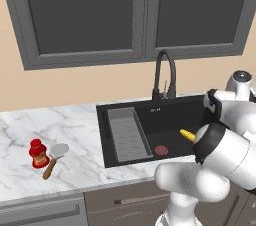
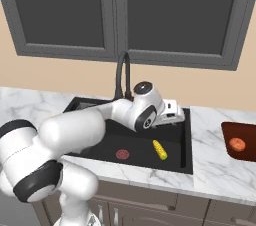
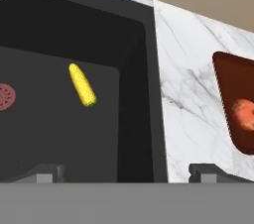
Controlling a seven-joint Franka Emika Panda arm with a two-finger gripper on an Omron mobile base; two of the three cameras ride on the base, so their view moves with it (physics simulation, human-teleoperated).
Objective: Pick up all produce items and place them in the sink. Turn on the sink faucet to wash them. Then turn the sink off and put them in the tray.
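Corn cob [image 3: 82,85] is lying loose on the sink [image 3: 144,94] floor while the spread, empty gripper [image 3: 124,172] is hovering above, risking rolling it aside on a misaligned descent.

A matte-black sink [image 2: 186,140] is set into a white marble counter [image 1: 30,125] veined in grey, with a round red drain [image 2: 123,154] on the basin floor and a yellow corn cob [image 2: 160,149], greenish at one end, just beside it. Along the sink's far left wall sits a grey ribbed rack [image 1: 127,135], and a black faucet [image 1: 165,72] rises behind the basin against a beige wall [image 1: 75,85] under dark grey cabinets [image 1: 90,15]. Well left of the sink stand a red bottle [image 1: 38,154] and a wooden-handled metal spatula [image 1: 54,159]; right of the sink, an orange-red vegetable [image 2: 237,144] lies on a dark reddish-brown tray [image 2: 250,132].
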